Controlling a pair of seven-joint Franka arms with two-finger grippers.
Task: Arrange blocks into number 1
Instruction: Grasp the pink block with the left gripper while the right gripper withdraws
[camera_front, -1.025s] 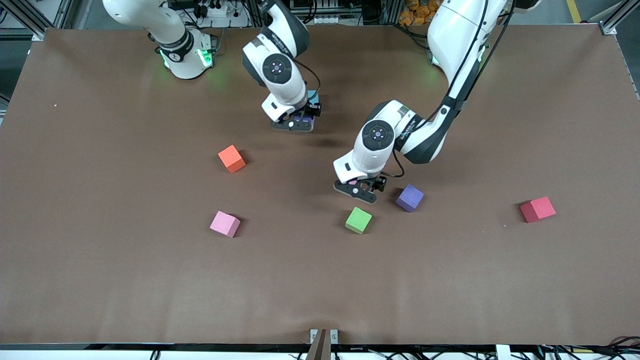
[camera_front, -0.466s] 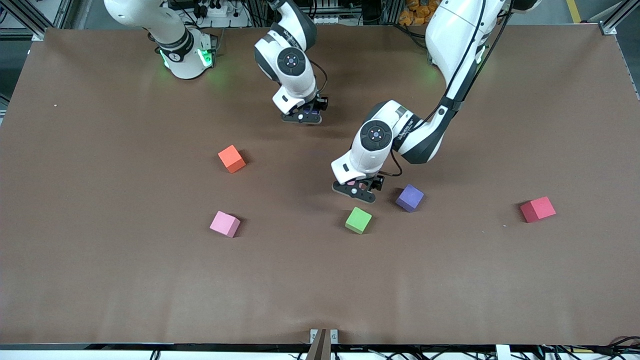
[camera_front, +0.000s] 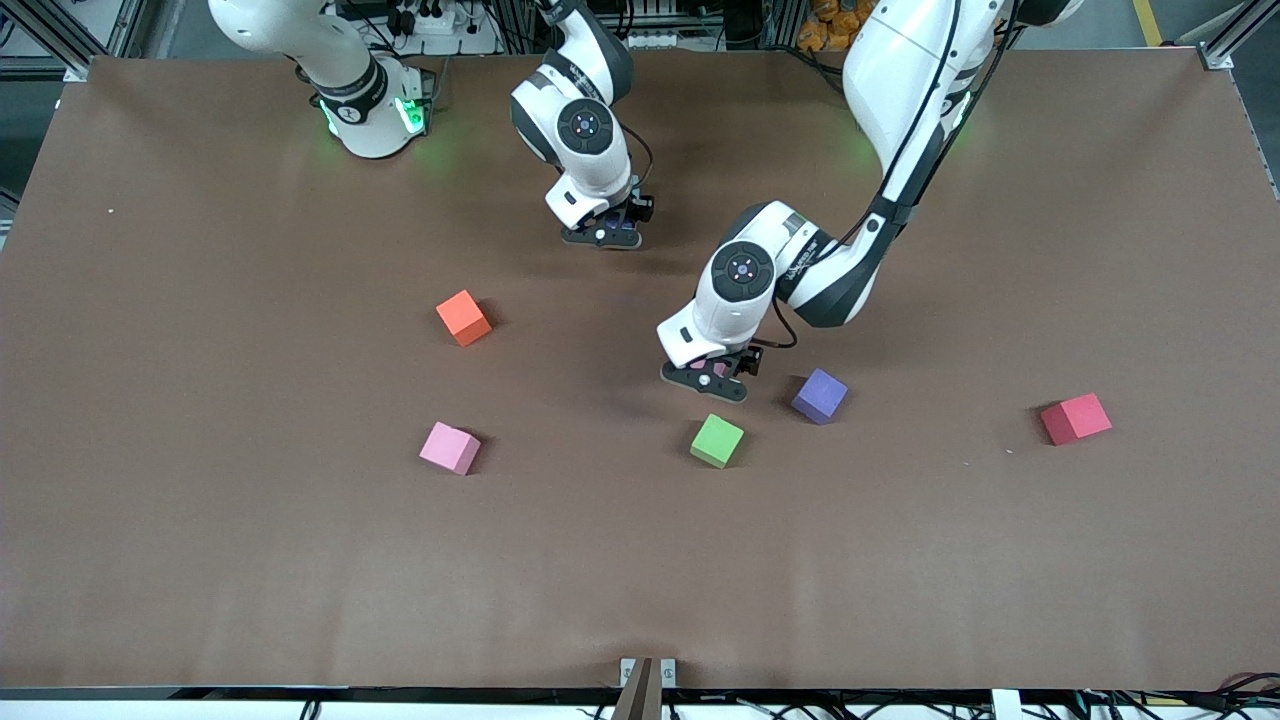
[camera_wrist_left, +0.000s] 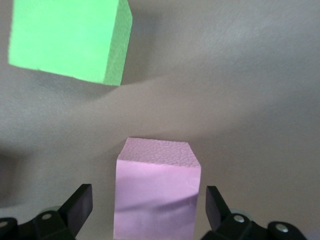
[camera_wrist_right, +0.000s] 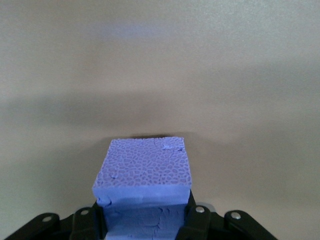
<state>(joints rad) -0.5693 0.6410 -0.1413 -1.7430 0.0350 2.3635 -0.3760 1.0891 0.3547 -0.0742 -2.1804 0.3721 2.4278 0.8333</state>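
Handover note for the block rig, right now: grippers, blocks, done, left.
Left gripper: open, straddling a pink block, not clamped, beside the green block.
Right gripper: shut on a purple block, low over the table near the robots' bases.
Loose: orange, second pink, second purple, red toward the left arm's end. Light blue barely visible now.
Done: no part of the 1 visible.
Left: place the purple, grasp the pink, line all up.
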